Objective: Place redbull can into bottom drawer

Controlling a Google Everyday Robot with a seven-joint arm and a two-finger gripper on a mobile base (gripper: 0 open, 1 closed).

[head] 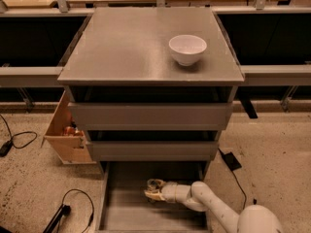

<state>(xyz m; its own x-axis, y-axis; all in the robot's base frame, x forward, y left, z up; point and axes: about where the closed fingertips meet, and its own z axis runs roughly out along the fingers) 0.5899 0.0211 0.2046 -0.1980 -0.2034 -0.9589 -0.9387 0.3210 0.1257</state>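
**Desk:** Where is the gripper?

**Me:** I've got the gripper point(153, 191) low inside the bottom drawer point(121, 212), which is pulled out toward the camera. It is near the middle of the tray, toward the back. The white arm point(210, 206) reaches in from the lower right.

**Desk:** And the redbull can?

**Me:** The redbull can point(155, 183) is right at the gripper, upright, with its round top facing up at me. It is within the drawer's walls, but I can't see whether its base touches the grey floor.

**Desk:** Clamped or let go?

**Me:** Clamped (the gripper is closed on the can).

**Desk:** What else is there?

**Me:** The middle drawer point(150, 149) and the top drawer point(150, 115) sit pushed in above it. A white bowl point(187, 49) stands on the cabinet top point(126, 47), toward its right side. A tan wooden box point(62, 142) leans out beside the cabinet's left flank, and a black cable point(19, 140) loops on the floor left of it.
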